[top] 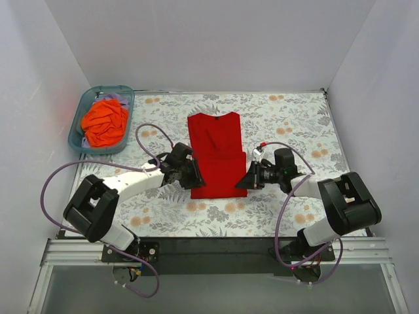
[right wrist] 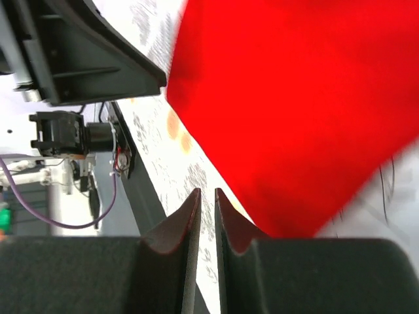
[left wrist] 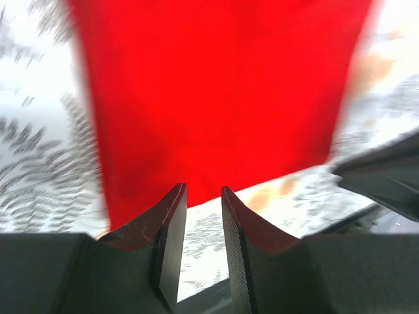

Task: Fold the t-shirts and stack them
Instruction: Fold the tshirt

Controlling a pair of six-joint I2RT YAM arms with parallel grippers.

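At least three tees to do; I judge the job under half done.

Table [top: 294,118]: flowered cover, walls close on three sides, open cloth on both flanks of the work.

Red tee [top: 216,140]: lies mid-table as a narrow strip, sleeves turned in, collar at the far end. The near part looks doubled over. Its near hem sits well short of the table's near edge, so there is room to draw back toward me. I cannot confirm the last fold.

Bin [top: 110,87]: far left corner.

Orange tee [top: 105,122], and a lavender one under it: bunched inside the bin, unfolded. Fetching, folding and stacking are all left.

Left gripper [top: 190,175]: at the red tee's near left edge. The wrist view shows its jaws a little apart, bare table between them, cloth just past the tips. Nothing held.

Right gripper [top: 243,180]: at the near right edge, jaws at a thin slit, nothing in it.

The two face each other across the strip, which leaves little slack for crossing moves.
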